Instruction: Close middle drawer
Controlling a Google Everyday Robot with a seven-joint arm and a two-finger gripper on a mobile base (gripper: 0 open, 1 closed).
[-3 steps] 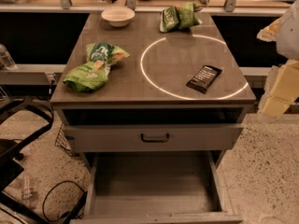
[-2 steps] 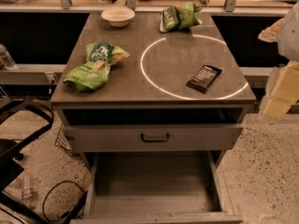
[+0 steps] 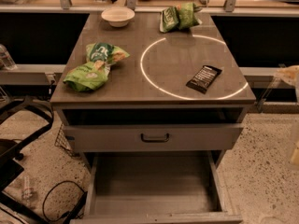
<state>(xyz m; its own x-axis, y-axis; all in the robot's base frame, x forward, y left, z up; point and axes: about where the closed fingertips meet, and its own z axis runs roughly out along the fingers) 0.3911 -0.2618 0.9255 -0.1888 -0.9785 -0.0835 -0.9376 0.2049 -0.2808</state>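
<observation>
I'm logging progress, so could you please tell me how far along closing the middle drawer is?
Done: nothing yet; the middle drawer is pulled far out, tray exposed. In hand: nothing; the open hand is only partly in view, at the right edge. Left: reach its front and push it fully in.

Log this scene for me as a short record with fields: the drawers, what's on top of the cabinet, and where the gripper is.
middle drawer: pulled far out, grey tray exposed
top drawer: slightly out, dark bar handle
cabinet top: bears a lit ring
white bowl: back left
green snack bags: left side
green bag: back, right of the bowl
black packet: inside the ring, lower right
gripper: open, only partly in view at the right edge
task state: not yet closed
</observation>
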